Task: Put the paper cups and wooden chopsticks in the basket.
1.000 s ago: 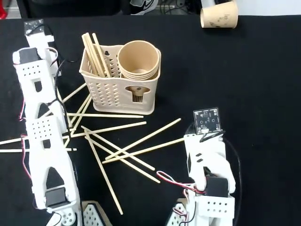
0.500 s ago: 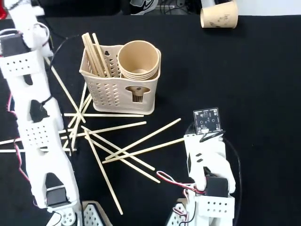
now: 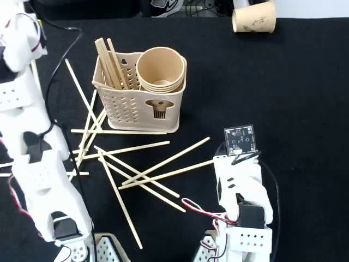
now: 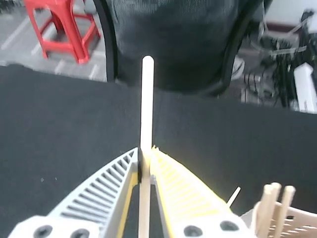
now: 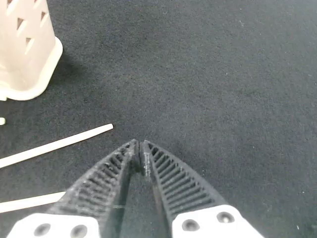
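Wooden chopsticks (image 3: 143, 173), high view: lying scattered on black table (image 3: 305, 109) beside basket (image 3: 128, 112); paper cups (image 3: 160, 68) sitting stacked inside, one cup (image 3: 253, 18) lying far off
Left gripper (image 4: 144, 151), left wrist view: jaws pinching one chopstick (image 4: 147, 99); likely needing tipping upright over the basket rim before releasing
Right gripper (image 5: 139, 146), right wrist view: jaws resting closed, holding nothing, basket corner showing ahead

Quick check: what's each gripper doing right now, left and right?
Left gripper: closed on a wooden chopstick.
Right gripper: closed, holding nothing.
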